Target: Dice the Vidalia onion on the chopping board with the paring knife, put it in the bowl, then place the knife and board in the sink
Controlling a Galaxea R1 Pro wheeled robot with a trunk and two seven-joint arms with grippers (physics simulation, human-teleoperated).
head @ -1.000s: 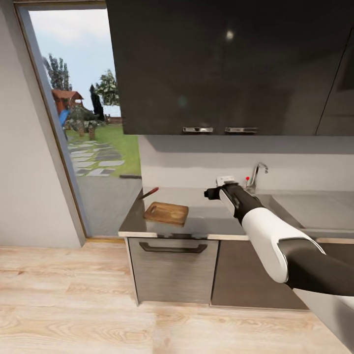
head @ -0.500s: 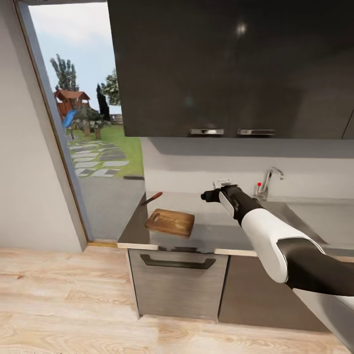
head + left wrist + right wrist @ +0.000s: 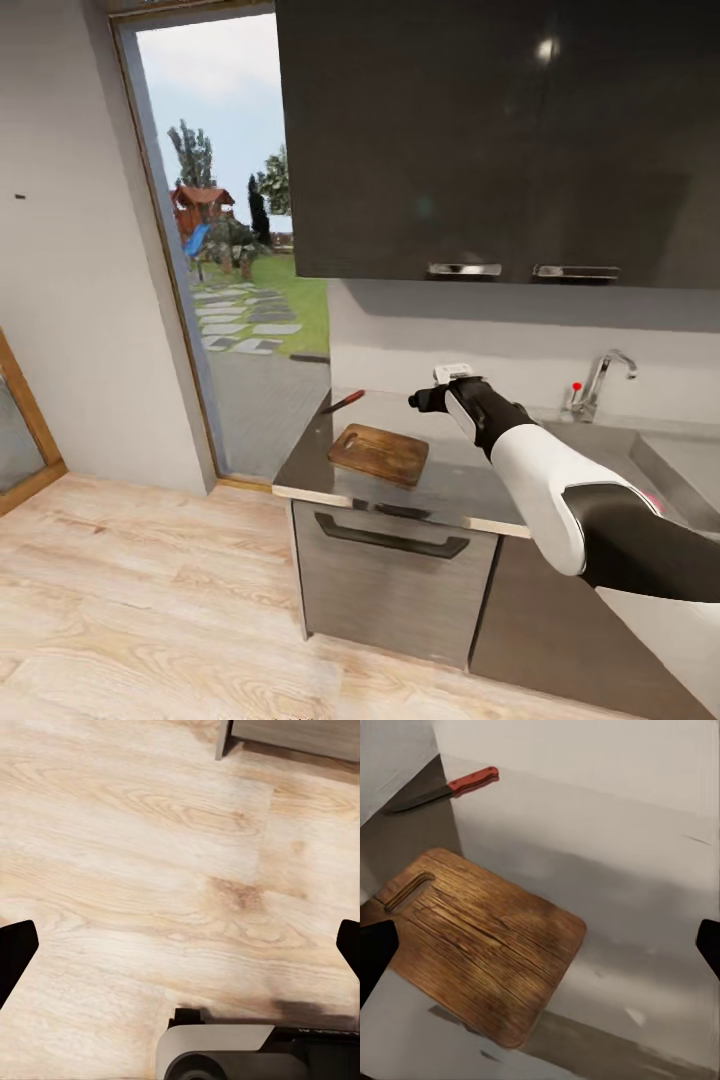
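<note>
The brown wooden chopping board (image 3: 378,453) lies on the grey countertop (image 3: 450,485) near its left end. The paring knife (image 3: 342,403), with a red handle and a dark blade, rests behind the board by the corner. My right gripper (image 3: 422,399) hovers above the counter just right of the board, and the right wrist view looks down on the board (image 3: 480,952) and knife (image 3: 442,791). That right gripper (image 3: 542,949) is open and empty. My left gripper (image 3: 180,949) is open over the wooden floor. The sink (image 3: 690,465) and its tap (image 3: 600,380) are at far right. A bit of the onion shows in the sink, just above the arm; the bowl is out of view.
Dark wall cabinets (image 3: 480,140) hang above the counter. A glass door (image 3: 235,280) to a garden stands left of the counter's end. A drawer with a bar handle (image 3: 390,535) is under the board. The robot's base (image 3: 225,1054) shows in the left wrist view.
The camera has swung left, so the counter, board and tap sit further right in the picture. My right gripper now stands closer to the board than before, still open.
</note>
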